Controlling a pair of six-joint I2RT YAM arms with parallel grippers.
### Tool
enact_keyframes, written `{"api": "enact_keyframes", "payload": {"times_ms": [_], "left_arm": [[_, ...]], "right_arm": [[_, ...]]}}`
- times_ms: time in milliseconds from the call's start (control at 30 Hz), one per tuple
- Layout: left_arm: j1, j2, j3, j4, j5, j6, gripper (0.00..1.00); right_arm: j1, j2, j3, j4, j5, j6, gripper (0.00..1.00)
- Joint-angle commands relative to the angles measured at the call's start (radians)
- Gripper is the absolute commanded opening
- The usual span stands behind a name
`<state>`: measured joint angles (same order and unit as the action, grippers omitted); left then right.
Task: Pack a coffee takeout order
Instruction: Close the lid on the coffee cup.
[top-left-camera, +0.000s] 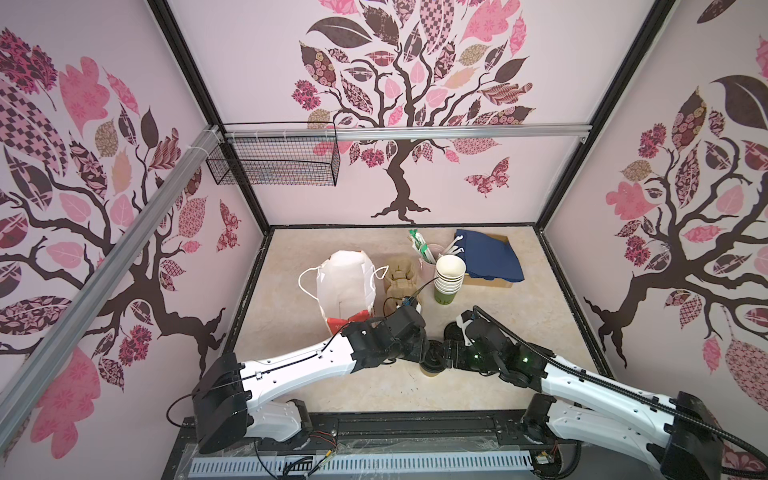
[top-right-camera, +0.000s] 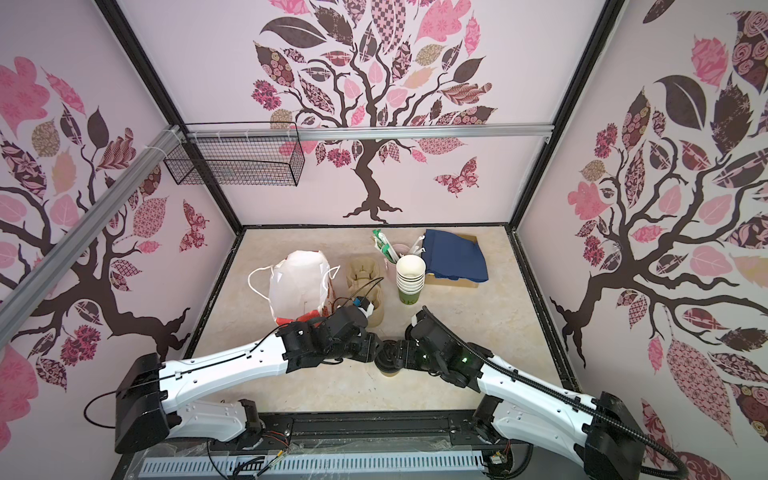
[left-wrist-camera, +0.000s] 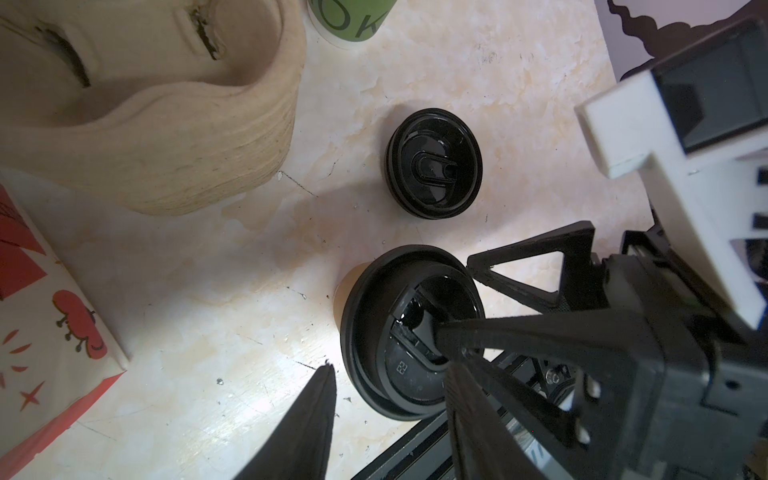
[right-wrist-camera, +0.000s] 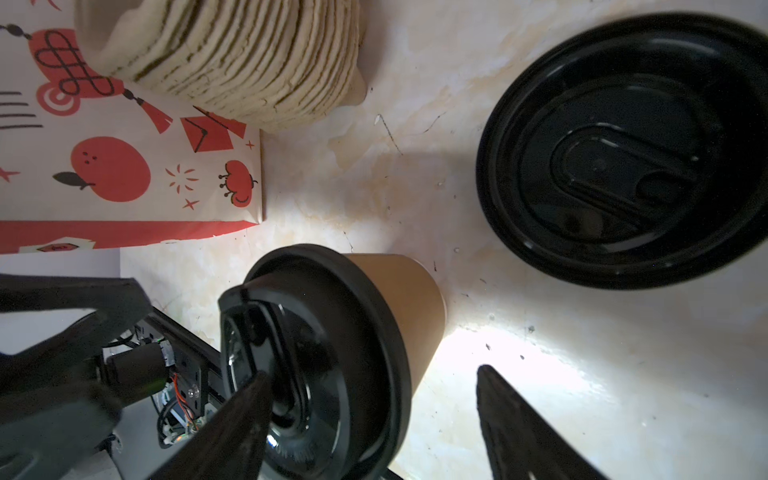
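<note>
In a top view my left wrist and right wrist crowd over the small brown paper cup, leaving a sliver under its round black plastic lid. My left wrist also covers the near end of the tan moulded-pulp carrier stack. The brown cardboard box lies mostly under the navy napkin. In the left wrist view my left claw is dark blur against that lid; whether it grips the cup I cannot tell. The spare black plastic lid runs off the right wrist picture's edge.
</note>
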<state>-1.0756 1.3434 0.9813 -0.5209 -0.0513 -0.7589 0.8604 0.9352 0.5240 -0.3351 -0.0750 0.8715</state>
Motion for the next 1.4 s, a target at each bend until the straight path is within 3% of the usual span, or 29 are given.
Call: {"api": "enact_keyframes", "payload": {"times_ms": [0, 133, 533, 1000, 1367], "left_arm": [[0.007, -0.023, -0.040, -0.005, -0.011, 0.006, 0.46], [0.011, -0.024, -0.052, 0.006, 0.000, 0.007, 0.45], [0.021, 0.001, -0.078, 0.039, 0.041, 0.012, 0.41], [0.022, 0.045, -0.072, 0.036, 0.054, 0.021, 0.42], [0.023, 0.080, -0.066, 0.039, 0.066, 0.031, 0.39]], "right_arm": [[-0.004, -0.036, 0.047, -0.068, -0.015, -0.020, 0.81], [-0.004, -0.067, 0.061, -0.127, 0.017, -0.020, 0.82], [-0.004, -0.247, -0.037, -0.254, 0.053, 0.077, 0.65], [-0.004, -0.167, -0.090, -0.074, -0.067, 0.090, 0.64], [-0.004, -0.152, -0.105, -0.086, -0.045, 0.088, 0.64]]}}
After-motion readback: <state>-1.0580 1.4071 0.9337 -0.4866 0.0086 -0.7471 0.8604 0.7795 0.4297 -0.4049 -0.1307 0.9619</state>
